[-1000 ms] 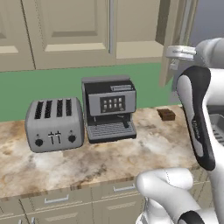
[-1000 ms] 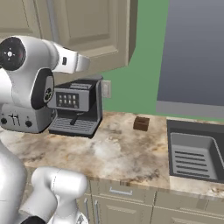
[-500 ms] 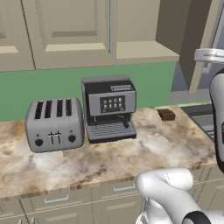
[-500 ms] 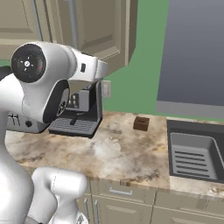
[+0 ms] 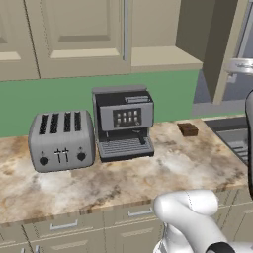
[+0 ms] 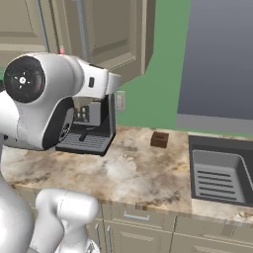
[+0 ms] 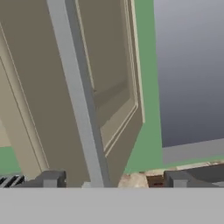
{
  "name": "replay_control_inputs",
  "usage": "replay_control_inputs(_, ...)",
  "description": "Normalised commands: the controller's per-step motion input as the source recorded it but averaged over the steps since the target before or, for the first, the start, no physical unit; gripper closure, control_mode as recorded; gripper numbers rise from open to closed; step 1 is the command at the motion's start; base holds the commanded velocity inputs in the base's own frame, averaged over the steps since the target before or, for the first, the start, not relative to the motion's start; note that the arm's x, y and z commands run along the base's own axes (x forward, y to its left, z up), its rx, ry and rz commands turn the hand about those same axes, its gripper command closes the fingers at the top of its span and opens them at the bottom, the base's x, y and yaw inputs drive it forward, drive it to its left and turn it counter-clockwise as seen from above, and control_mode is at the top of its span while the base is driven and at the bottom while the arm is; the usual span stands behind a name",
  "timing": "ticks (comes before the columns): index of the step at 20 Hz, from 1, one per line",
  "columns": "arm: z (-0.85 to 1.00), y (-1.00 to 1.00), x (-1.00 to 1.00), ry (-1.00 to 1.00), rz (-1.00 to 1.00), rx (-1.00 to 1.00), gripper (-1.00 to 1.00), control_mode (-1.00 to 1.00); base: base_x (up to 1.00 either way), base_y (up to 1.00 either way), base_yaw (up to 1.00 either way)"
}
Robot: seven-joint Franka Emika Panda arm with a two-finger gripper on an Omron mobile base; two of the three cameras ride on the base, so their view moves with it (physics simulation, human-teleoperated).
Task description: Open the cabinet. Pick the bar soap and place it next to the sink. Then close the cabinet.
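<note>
The beige cabinet (image 5: 79, 29) has its right door (image 6: 116, 39) swung out wide, edge-on in the left base view. In the hand view, my gripper (image 7: 114, 181) is open, and the door's silver bar handle (image 7: 81, 109) runs between its two fingertips (image 7: 50, 178), nearer the left one, untouched. A tiny pink spot (image 6: 62, 50) inside the cabinet, just above my arm, may be the bar soap; I cannot tell. The dark grey sink (image 6: 190, 168) is sunk into the counter at the right.
A silver toaster (image 5: 62, 141) and a coffee machine (image 5: 123, 123) stand on the marbled counter (image 5: 148, 173). A small dark brown block (image 6: 159, 139) lies between the coffee machine and the sink. A grey window pane (image 6: 217, 59) rises above the sink.
The cabinet door has swung further open, with my arm moving along with it. The jaws, shut on the handle before, now stand apart.
</note>
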Motion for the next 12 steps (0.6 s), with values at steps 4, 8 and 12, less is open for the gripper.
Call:
replay_control_inputs(4, 0.01, 0.23, -0.77, -0.07, 0.00, 0.00, -1.00, -1.00, 0.00, 0.00, 0.00)
replay_control_inputs(8, 0.00, 0.73, -0.34, -0.01, 0.01, -0.02, -1.00, -1.00, 0.00, 0.00, 0.00)
replay_control_inputs(12, 0.00, 1.00, 0.00, 0.15, 0.00, -0.22, -1.00, -1.00, 0.00, 0.00, 0.00)
